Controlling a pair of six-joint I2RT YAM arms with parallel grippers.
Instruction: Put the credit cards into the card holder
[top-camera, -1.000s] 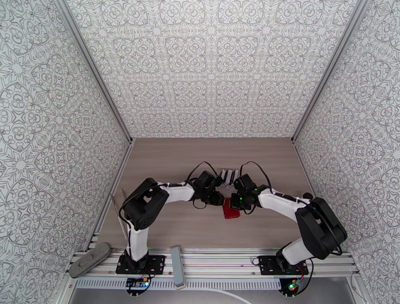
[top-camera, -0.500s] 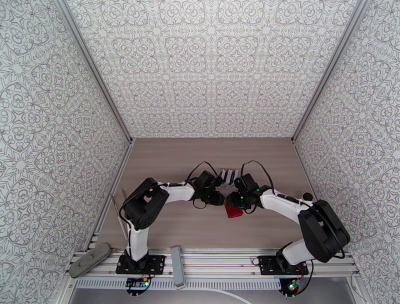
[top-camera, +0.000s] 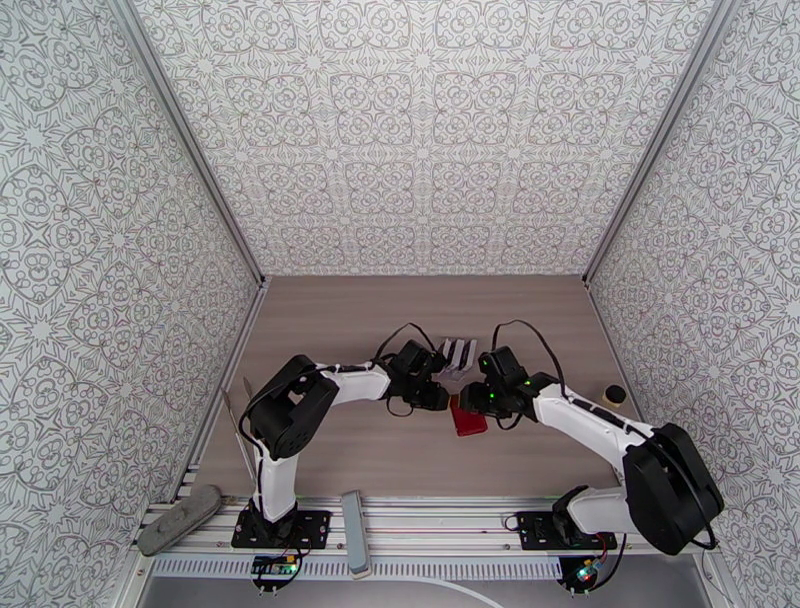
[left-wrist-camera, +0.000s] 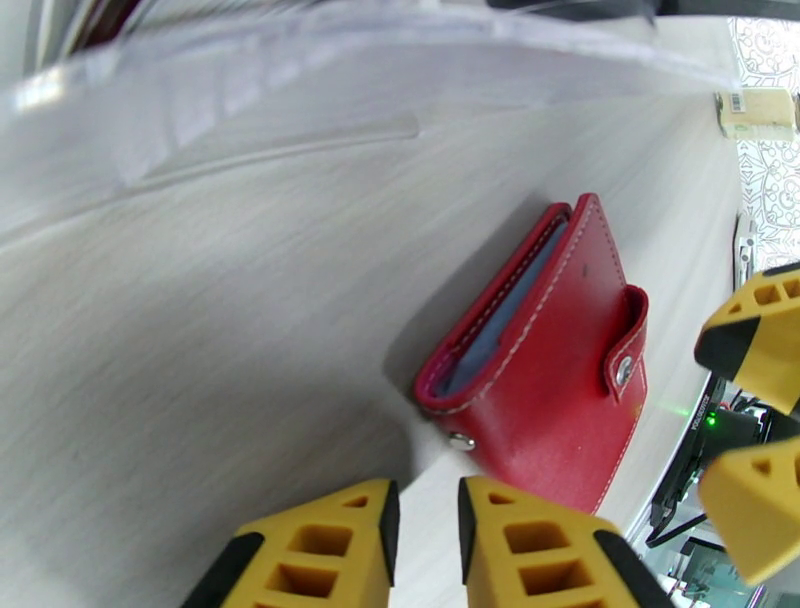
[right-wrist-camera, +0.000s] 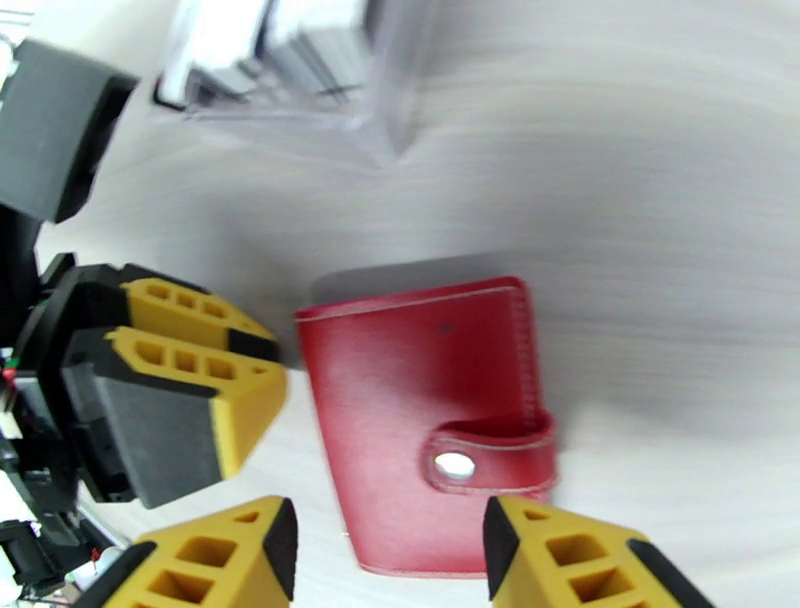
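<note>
The card holder (top-camera: 467, 420), a small red wallet with a snap tab, lies on the table between both arms. In the left wrist view the card holder (left-wrist-camera: 545, 375) gapes slightly and a blue-grey layer shows inside. My left gripper (left-wrist-camera: 423, 540) is nearly shut, with a pale strip of table in its narrow gap. My right gripper (right-wrist-camera: 390, 560) stands open, its fingers either side of the holder's tab end (right-wrist-camera: 490, 455). The credit cards (top-camera: 458, 353) stand in a clear rack just behind, blurred in the right wrist view (right-wrist-camera: 285, 50).
A grey bar (top-camera: 354, 545) and a grey oblong object (top-camera: 180, 518) rest on the front rail. A small round object (top-camera: 613, 393) sits at the right. A tan box (left-wrist-camera: 757, 112) shows far off. Patterned walls enclose three sides.
My right gripper went from shut to open, and its arm swung outward to the right. The left arm stayed put and the card holder shifted slightly to the right.
</note>
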